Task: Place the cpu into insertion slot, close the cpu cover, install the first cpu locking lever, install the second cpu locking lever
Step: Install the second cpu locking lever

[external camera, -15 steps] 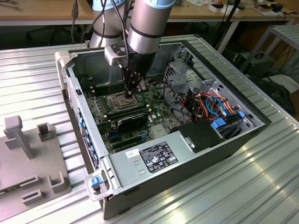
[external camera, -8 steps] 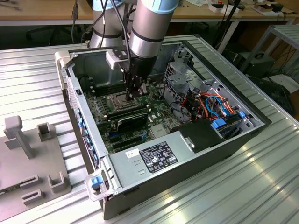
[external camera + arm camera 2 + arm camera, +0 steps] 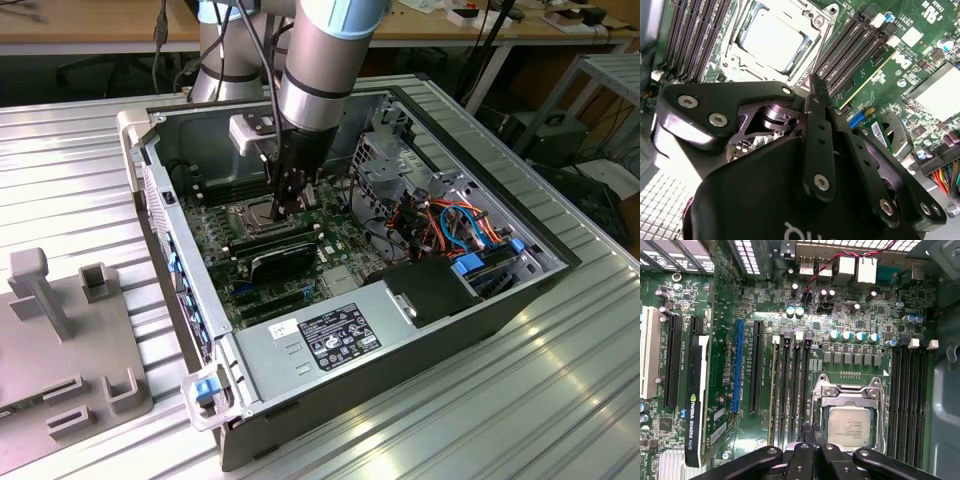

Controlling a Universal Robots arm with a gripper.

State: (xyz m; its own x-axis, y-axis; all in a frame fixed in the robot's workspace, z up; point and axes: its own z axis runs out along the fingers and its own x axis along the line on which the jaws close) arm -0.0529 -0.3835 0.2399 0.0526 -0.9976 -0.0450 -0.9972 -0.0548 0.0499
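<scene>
In the exterior view, going from its left, grey fixture blocks (image 3: 70, 340) are sitting on the ribbed metal bench (image 3: 60, 170), well apart from the open computer case (image 3: 400, 330). Further right, the gripper (image 3: 290, 195) is hovering just over the insertion slot (image 3: 255, 217) on the green motherboard (image 3: 300, 262).

In the first wrist view, the cpu (image 3: 850, 426) is lying seated in the slot, and the cpu cover (image 3: 847, 396) is lying down around it, its window framing the chip. The jaws are pressed together, gripping nothing, their tips sitting beside the socket's edge.

The likely risk is the narrow tips slipping off a thin locking lever and scraping the board, since the black memory slots (image 3: 790, 390) are crowding both sides of the socket. A graphics card (image 3: 695, 400) is standing further off, and the bundled wires (image 3: 450, 225) toward the exterior view's right are staying clear.
</scene>
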